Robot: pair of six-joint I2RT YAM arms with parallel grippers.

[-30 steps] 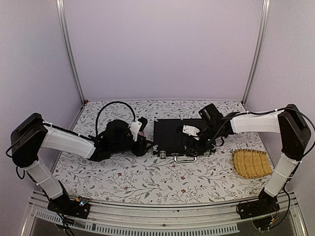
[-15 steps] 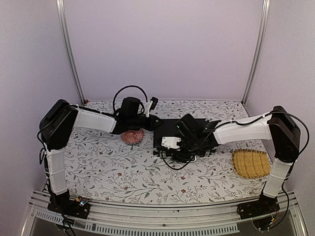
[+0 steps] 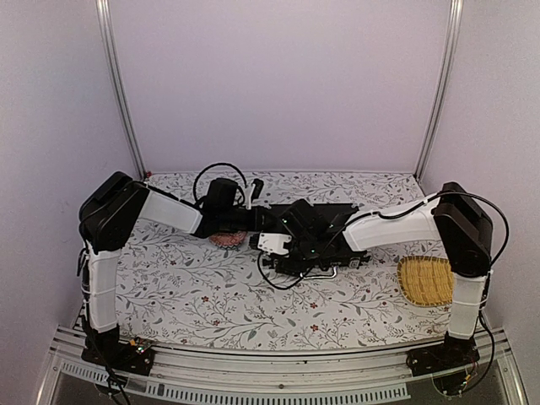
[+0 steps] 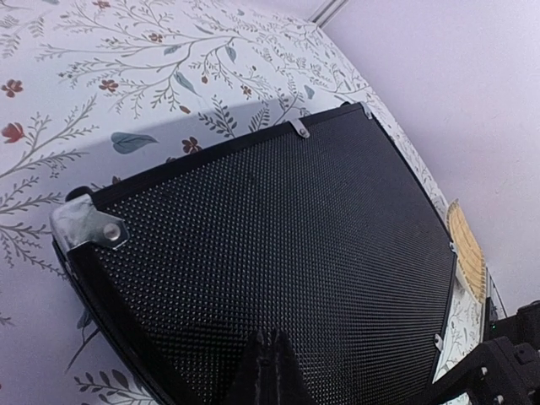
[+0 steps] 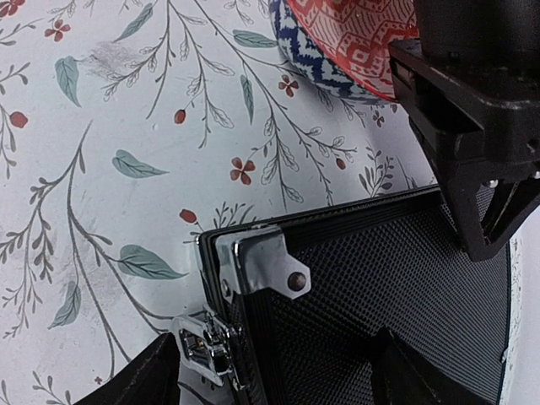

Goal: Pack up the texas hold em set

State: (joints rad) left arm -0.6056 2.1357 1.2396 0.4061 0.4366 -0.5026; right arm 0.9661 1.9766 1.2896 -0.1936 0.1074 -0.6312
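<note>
Table (image 3: 169, 287): floral-print cloth; everything else is logged against the briefcase.

Briefcase (image 4: 278, 253): black, dimpled skin, lying flat at mid-table. Lid down, edges meeting all round in both wrist views. Long side faces the arm bases.

Both arms reach in over the briefcase. The left arm comes from the left and ends at the case's left end. The right arm comes from the right and lies across the lid to the same end.

Left gripper (image 4: 270, 363): over the lid near the left end. Fingers pressed together into one wedge, nothing between them. The tip is at the lid surface. I cannot tell whether it is touching or just above.

Right gripper (image 5: 277, 375): at the front-left corner of the briefcase. Fingers (image 5: 139, 380) spread wide, one outside the corner over the cloth, the other over the lid. Nothing is gripped.

Tray (image 3: 430, 280): yellow, woven, on the cloth to the right of the briefcase, apart from it.

Dome (image 3: 224, 240): pink and red pattern with a blue band, just left of the briefcase, near but not touching it.

Handle (image 3: 319, 272): silver, on the briefcase's front edge, lying out toward the arm bases.

Latch (image 5: 205, 342): silver, on the front wall by the left corner. Whether it is snapped closed or loose is not readable.

Corner plate (image 5: 268, 263): silver, riveted, on the lid's front-left corner.
</note>
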